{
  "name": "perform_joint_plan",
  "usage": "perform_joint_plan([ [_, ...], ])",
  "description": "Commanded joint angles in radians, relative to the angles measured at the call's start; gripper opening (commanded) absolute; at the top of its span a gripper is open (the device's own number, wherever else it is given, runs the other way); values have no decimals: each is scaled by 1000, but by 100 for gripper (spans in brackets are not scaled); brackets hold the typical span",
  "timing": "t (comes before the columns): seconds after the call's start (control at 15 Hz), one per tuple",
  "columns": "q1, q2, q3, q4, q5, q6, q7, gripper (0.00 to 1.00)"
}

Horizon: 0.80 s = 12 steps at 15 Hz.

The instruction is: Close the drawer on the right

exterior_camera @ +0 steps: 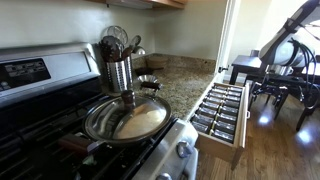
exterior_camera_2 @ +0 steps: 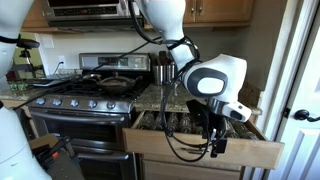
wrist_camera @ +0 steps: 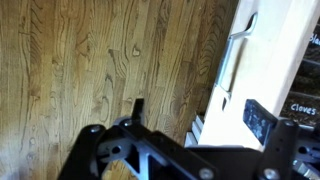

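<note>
The drawer (exterior_camera_2: 190, 150) stands pulled far out from under the speckled stone countertop (exterior_camera: 185, 88), just beside the stove (exterior_camera_2: 85, 100). Its pale, flat wooden front faces the room, and rows of small dark-lidded jars (exterior_camera: 222, 108) fill it. Its long axis runs along the front of the cabinet. The fingers (exterior_camera_2: 213, 147) hang downward just outside that front panel, so the drawer lies behind them, toward the cabinet. In the wrist view they look spread apart and empty over the grained wooden floor (wrist_camera: 90, 70).
</note>
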Motion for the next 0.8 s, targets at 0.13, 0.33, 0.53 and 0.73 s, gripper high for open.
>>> perform_joint_plan([
  [0.13, 1, -54, -3, -52, 4, -34, 17, 100],
  [0.33, 7, -45, -9, -50, -2, -56, 31, 100],
  [0.53, -23, -55, 25, -56, 42, -44, -10, 99],
  [0.73, -43, -67, 68, -52, 112, -37, -43, 100],
])
